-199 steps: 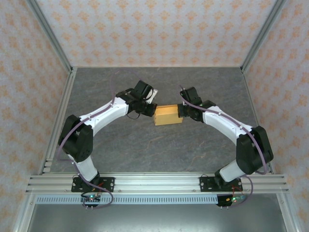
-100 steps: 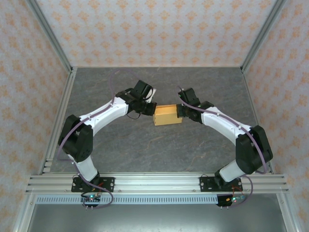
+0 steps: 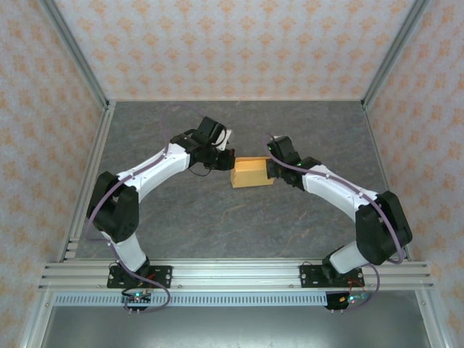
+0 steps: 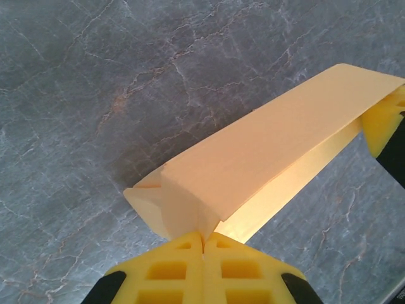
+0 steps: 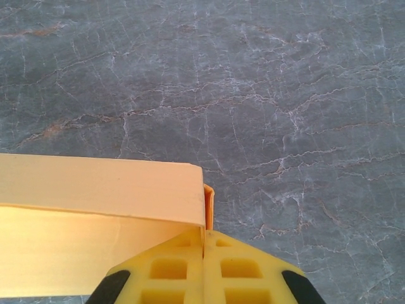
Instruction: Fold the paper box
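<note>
We see our right gripper (image 5: 203,244), yellow fingers (image 5: 164,269) pressed together, tips touching the paper box's (image 5: 95,209) right corner, grey marbled table (image 5: 253,95) beyond the box.

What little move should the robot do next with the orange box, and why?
Probably a small push inward by the left end effector. It is shut, with its tips against one end of the paper box, where a flap sticks out sideways. The right end effector, also shut, braces the other end, so the box shouldn't slide.
</note>
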Tool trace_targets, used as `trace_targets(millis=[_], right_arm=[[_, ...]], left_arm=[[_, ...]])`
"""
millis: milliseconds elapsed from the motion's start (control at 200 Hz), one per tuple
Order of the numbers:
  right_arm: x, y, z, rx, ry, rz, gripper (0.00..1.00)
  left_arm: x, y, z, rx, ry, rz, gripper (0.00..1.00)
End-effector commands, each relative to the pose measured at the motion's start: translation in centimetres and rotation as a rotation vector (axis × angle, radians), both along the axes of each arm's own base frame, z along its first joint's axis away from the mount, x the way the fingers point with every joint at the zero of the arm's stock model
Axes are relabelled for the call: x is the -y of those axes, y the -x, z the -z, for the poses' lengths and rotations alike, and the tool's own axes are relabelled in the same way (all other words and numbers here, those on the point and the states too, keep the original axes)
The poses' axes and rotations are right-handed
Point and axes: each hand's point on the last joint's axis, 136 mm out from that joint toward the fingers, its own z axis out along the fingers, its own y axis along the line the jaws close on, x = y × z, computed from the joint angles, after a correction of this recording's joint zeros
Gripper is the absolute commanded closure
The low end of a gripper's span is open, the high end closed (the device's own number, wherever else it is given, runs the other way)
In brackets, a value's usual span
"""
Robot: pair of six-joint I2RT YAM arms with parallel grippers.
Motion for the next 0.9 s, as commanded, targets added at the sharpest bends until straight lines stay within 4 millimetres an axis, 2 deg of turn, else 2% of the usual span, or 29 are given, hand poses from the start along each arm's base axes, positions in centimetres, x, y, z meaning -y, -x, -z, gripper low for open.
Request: trace_targets(millis=[0,320,540,711,896], right_arm=[[0.9,1.2,1.1,-0.033,0.034,0.013,0.99],[0.2,0.8,0.1,-0.026,-0.073,0.005,0.89],[0.7,0.4,-0.1,-0.035,-0.079,0.017,0.87],[0.7,0.0,0.1,-0.035,-0.077,0.016,0.94],[0.3,0.2,1.4,-0.065,-0.072,0.015,1.0]], left_arm=[[0.4,-0.2,-1.1,-0.002,0.071,-0.026,1.0],[-0.9,-0.3,0.9,-0.008,0.017,-0.055,1.0],[-1.1,0.0,1.9,-0.009,0.004,-0.034,1.0],[-1.2,0.1,1.9,-0.005,-0.005,-0.024,1.0],[-1.1,-0.1,1.1,-0.013,0.009,-0.048,1.0]])
